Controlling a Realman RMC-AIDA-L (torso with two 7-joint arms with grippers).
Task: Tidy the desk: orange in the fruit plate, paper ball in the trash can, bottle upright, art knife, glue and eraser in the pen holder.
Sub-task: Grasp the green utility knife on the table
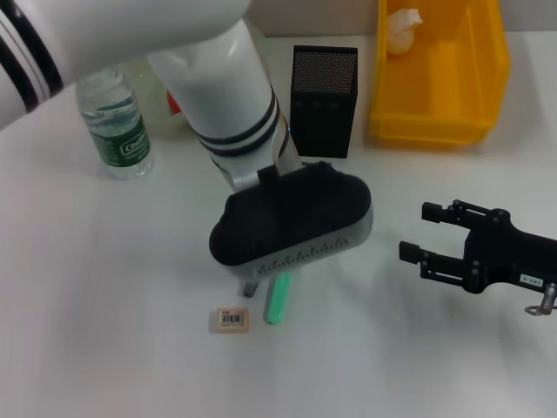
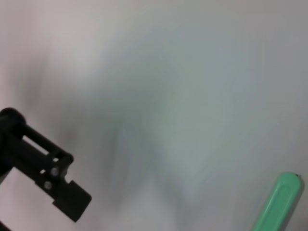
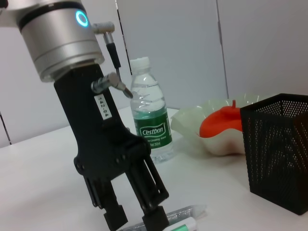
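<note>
Nearest the robot, a small beige rectangular eraser (image 1: 231, 319) with a barcode sticker lay flat on the plain white desk (image 1: 104, 287). Just beside it lay a slim green stick-shaped item (image 1: 278, 299), probably the glue or the art knife, with a clear-wrapped pen-like piece (image 3: 185, 212) against it. The left gripper (image 3: 135, 216) stood directly over these, its black fingers (image 3: 154, 190) well parted, their tips above the desk; whether they actually pressed on the green stick could not be told. The stick looked light, rigid and smooth, so it would likely roll or slip unless pinched across its narrow middle. Off to the right, the right gripper (image 1: 426, 233) hovered above the desk, wide open and holding nothing.

Farther back stood a black square metal-mesh pen holder (image 1: 324, 100). A clear plastic water bottle (image 1: 116, 126) with a green label was already upright on the left. Beyond it, a red-orange orange (image 3: 221, 122) sat in the pale-green wavy-rimmed glass fruit plate (image 3: 190, 122). At the far right, a white crumpled paper ball (image 1: 401, 30) rested inside the bright yellow rectangular trash can (image 1: 483, 74).
</note>
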